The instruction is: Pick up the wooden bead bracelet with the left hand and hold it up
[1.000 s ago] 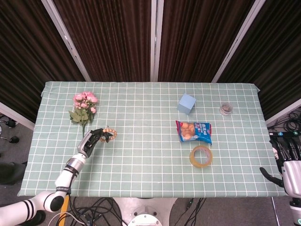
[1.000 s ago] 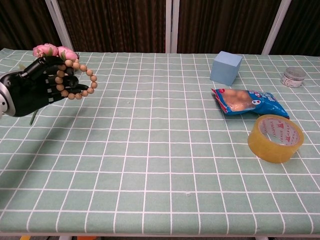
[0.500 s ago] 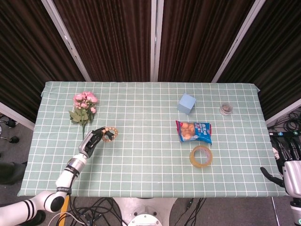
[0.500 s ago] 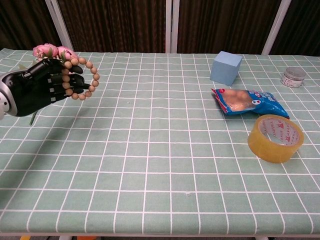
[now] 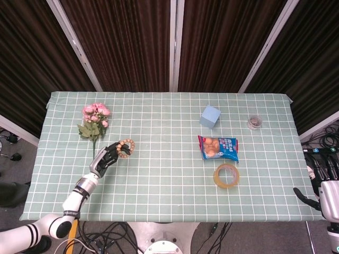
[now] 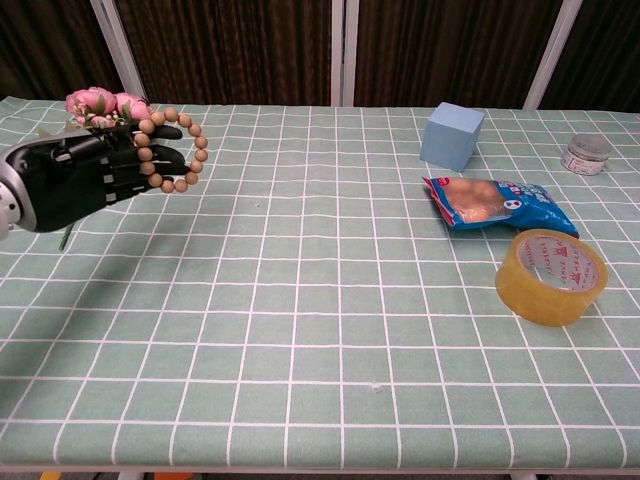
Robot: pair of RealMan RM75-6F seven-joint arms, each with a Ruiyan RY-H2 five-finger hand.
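Chest view gives me the clearest read: my left hand (image 6: 75, 180) has the wooden bead bracelet (image 6: 170, 150) hooked over its dark fingers (image 6: 135, 165), which are curled through the loop and grasping it. The ring of beads hangs off the fingertip end, toward the middle of the bench (image 6: 320, 330), and it looks clear of the checked cloth, with a faint shadow on the cloth below the hand. The loop stands nearly face-on to this camera, so I see its round opening rather than its edge.

In the head view the left hand (image 5: 106, 157) sits over the near left part of the bench, and the bracelet (image 5: 125, 147) shows at the fingertips, pointing away from me and a little to the right. The pink flowers (image 5: 94, 117) lie just beyond the hand, close but apart from it as far as I can tell.

My right hand (image 5: 324, 191) is off the far right edge of the bench, well apart from everything; its fingers look extended and it holds nothing.

I judge the pick done and the hold-up under way. What matters next is that the loop stays seated on the fingers as I hold it up, so the beads don't slide off the tips.
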